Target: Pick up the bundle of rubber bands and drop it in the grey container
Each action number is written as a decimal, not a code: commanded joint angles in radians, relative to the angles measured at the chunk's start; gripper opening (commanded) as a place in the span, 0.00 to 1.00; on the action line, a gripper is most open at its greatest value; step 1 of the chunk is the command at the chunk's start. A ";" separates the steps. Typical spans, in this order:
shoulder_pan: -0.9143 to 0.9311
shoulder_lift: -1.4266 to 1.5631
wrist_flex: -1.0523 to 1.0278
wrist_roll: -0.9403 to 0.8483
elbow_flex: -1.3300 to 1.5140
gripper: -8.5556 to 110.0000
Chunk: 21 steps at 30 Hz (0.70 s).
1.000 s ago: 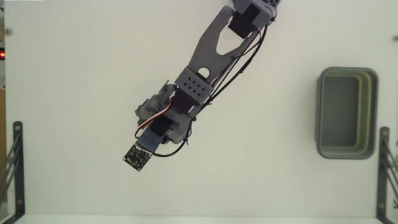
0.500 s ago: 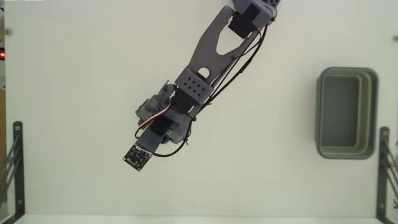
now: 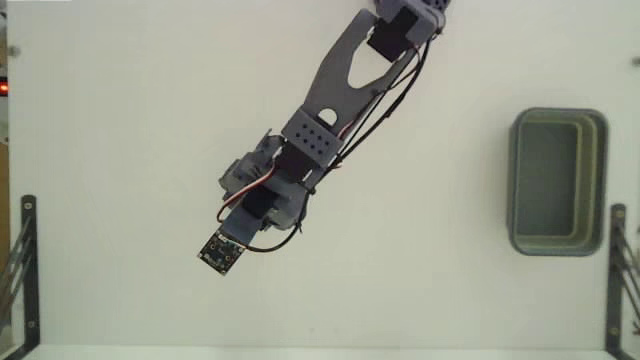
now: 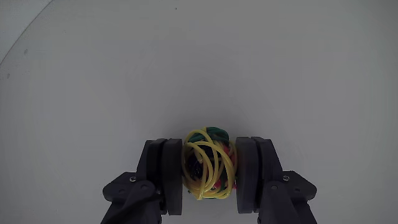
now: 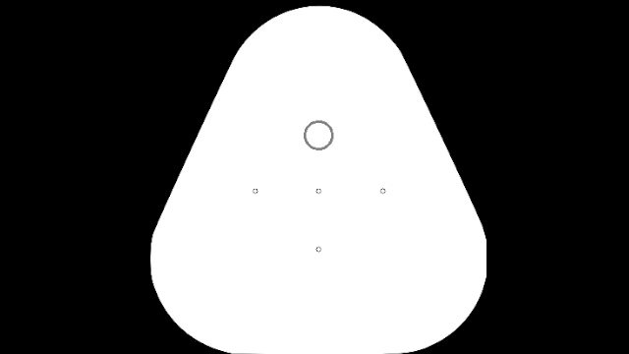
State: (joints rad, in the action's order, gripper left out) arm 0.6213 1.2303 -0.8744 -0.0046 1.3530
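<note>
In the wrist view my gripper (image 4: 209, 150) is shut on the bundle of rubber bands (image 4: 208, 167), a yellow clump with green and red bits. The two dark fingers (image 4: 173, 171) press it from left and right over the white table. Whether it rests on the surface or hangs just above it cannot be told. In the fixed view the arm (image 3: 305, 140) reaches down-left from the top, and its wrist covers both the fingertips and the bundle. The grey container (image 3: 516, 180) stands far to the right, open and with nothing in it.
Black metal brackets stand at the table's lower left (image 3: 28, 260) and lower right (image 3: 615, 270) edges in the fixed view. A small camera board (image 3: 222, 252) sticks out from the wrist. White table surface lies between the arm and the tub.
</note>
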 commanded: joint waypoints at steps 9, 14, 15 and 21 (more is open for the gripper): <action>0.023 0.038 0.002 0.005 -0.007 0.46; 0.023 0.038 0.002 0.005 -0.007 0.45; 0.023 0.038 0.002 0.005 -0.007 0.45; 0.023 0.038 0.002 0.005 -0.007 0.43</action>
State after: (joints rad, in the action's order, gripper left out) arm 0.6213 1.2303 -0.8744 -0.0046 1.3530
